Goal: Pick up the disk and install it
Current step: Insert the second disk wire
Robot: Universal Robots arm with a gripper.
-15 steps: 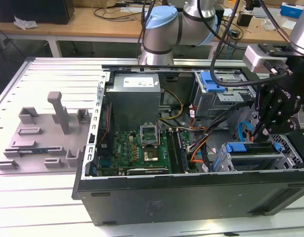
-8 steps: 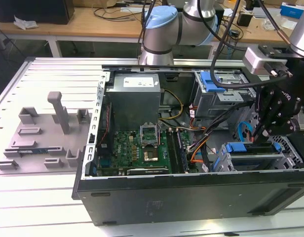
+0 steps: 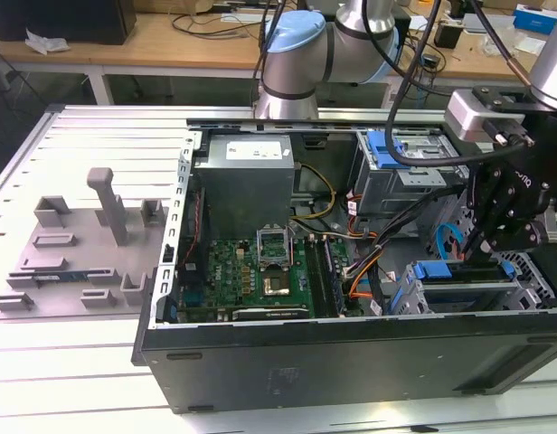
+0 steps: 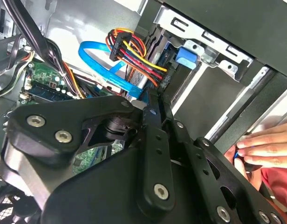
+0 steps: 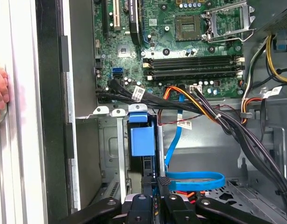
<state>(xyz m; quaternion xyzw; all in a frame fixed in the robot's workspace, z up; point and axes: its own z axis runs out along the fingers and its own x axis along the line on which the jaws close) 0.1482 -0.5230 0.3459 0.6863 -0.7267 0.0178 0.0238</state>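
- Disk (image 5: 142,140) standing on edge in the drive bay (image 3: 459,294) at the case's front corner, blue carrier tab up.
- Gripper (image 5: 153,184) right over it, fingers drawn together on the disk's edge.
- Arm (image 3: 509,203) reaching down into the open computer case (image 3: 351,362) on the exterior view's right.
- A person's hand (image 4: 269,149) resting outside the case wall.
- Disk's metal body mostly hidden by bay and fingers; orange-and-black cables (image 5: 213,112) crossing beside it.

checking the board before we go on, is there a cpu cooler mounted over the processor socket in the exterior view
No. In the exterior view the processor socket on the green motherboard lies bare, with no cooler over it.
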